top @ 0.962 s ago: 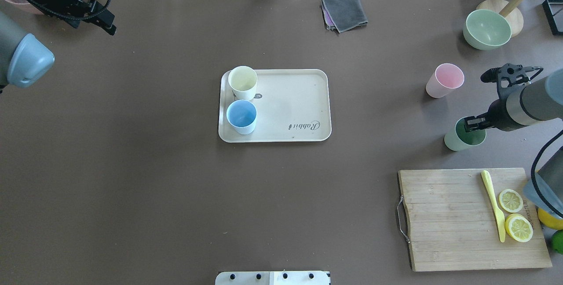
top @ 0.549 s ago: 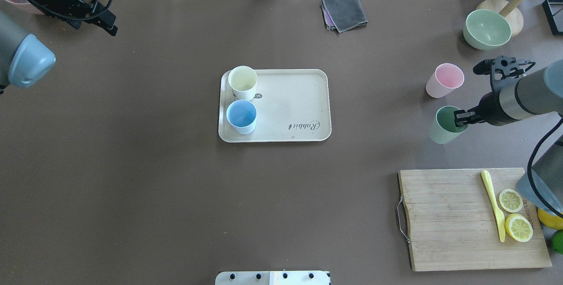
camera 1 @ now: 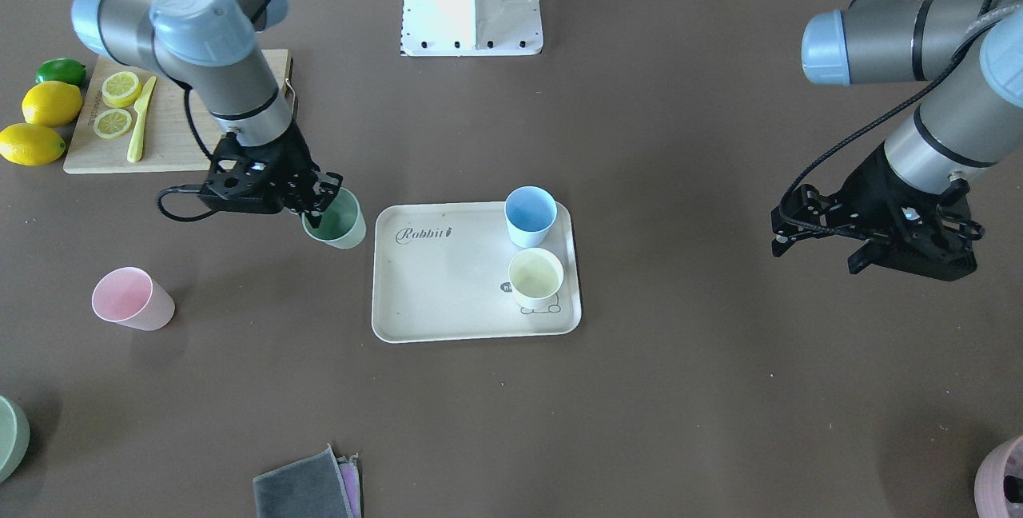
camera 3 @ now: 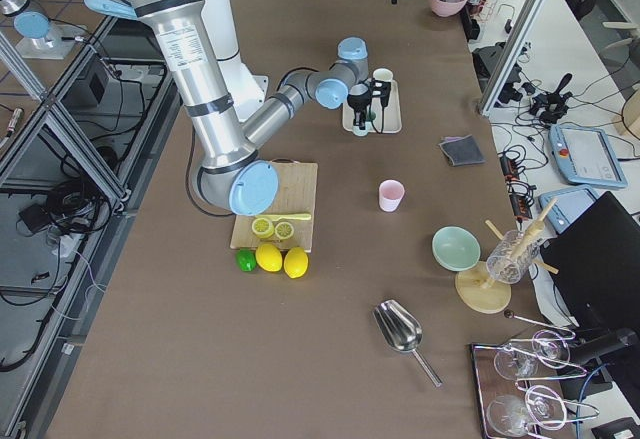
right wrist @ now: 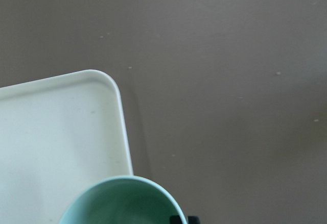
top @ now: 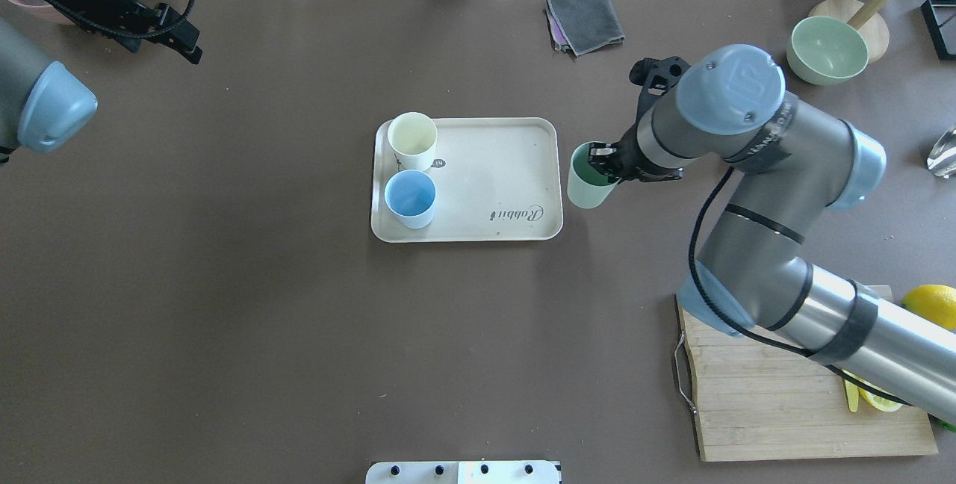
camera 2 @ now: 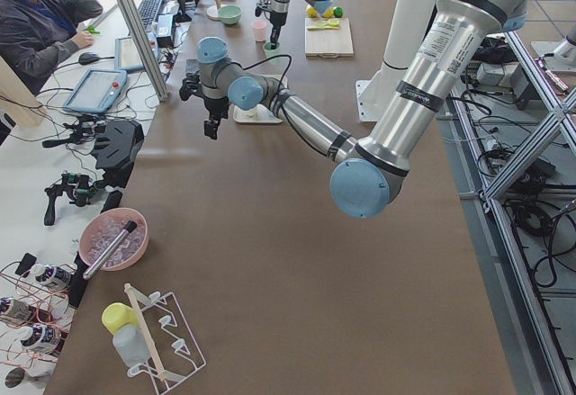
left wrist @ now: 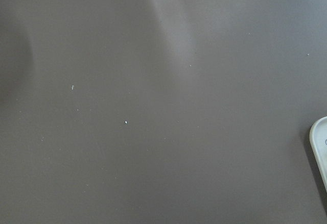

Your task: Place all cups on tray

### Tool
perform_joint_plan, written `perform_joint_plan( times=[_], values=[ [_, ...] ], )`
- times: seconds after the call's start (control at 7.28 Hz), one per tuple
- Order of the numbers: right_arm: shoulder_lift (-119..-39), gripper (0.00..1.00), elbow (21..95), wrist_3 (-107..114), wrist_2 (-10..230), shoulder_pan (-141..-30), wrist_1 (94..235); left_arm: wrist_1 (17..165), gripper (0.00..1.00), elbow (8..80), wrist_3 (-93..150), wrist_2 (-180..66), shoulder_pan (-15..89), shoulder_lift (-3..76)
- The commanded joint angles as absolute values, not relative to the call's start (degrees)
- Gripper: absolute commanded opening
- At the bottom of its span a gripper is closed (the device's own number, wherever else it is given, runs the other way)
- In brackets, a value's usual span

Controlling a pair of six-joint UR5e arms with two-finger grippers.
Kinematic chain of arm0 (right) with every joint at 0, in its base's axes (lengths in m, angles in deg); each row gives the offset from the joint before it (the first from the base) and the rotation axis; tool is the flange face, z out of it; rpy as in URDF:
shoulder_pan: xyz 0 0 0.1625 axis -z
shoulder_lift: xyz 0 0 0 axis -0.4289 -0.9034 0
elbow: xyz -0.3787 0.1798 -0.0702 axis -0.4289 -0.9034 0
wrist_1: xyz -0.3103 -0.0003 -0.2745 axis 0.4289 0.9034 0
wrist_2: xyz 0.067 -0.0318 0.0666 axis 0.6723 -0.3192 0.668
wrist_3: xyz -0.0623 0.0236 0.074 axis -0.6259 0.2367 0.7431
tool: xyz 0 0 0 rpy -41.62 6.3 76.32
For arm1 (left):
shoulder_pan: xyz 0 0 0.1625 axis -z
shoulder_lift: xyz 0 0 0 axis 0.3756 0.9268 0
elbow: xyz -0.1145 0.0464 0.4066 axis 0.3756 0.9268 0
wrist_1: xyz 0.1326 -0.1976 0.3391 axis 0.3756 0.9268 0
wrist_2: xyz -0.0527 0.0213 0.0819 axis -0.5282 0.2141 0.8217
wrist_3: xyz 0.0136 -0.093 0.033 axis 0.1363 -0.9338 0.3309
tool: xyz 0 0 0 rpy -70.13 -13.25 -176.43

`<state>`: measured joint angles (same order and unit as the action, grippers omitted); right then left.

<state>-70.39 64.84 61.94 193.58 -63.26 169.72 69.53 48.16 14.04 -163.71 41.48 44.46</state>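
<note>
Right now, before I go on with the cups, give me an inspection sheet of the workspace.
Surface: brown table cover, a few pale specks.
Job's things: yellow cup and blue cup stand on the tray; green cup held beside the tray's short edge, not on it; pink cup on the table, apart.
Clutter: cutting board with lemon slices and a yellow knife; grey cloth; green bowl.
Grippers: right gripper, jaws shut on the green cup's rim; left gripper clear of the tray, jaws open.
Cables: black cable looped near the right gripper.
Surroundings: person seated at a side desk.
</note>
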Motion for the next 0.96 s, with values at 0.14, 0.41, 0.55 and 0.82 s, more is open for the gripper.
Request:
perform_joint_plan(
  times=[0.14, 0.41, 0.55, 0.82],
  values=[
    [-63.38, 0.00, 59.31, 64.69, 189.79, -58.97, 169.68, 69.66, 0.98, 48.02, 13.72, -163.64, 40.61, 44.50],
    [-63.82, 1.00, 59.31, 63.12, 189.27, -58.79, 169.76, 69.67, 0.98, 48.11, 13.72, -163.72, 40.52, 44.50],
    [-63.73, 1.00, 59.92, 62.33, 189.26, -59.49, 169.85, 69.67, 0.98, 48.28, 13.72, -163.90, 40.52, 44.50],
    [-64.69, 1.00, 61.85, 57.34, 198.16, -67.18, 171.60, 69.75, 0.98, 48.28, 14.07, -164.07, 40.52, 44.33]
  ],
)
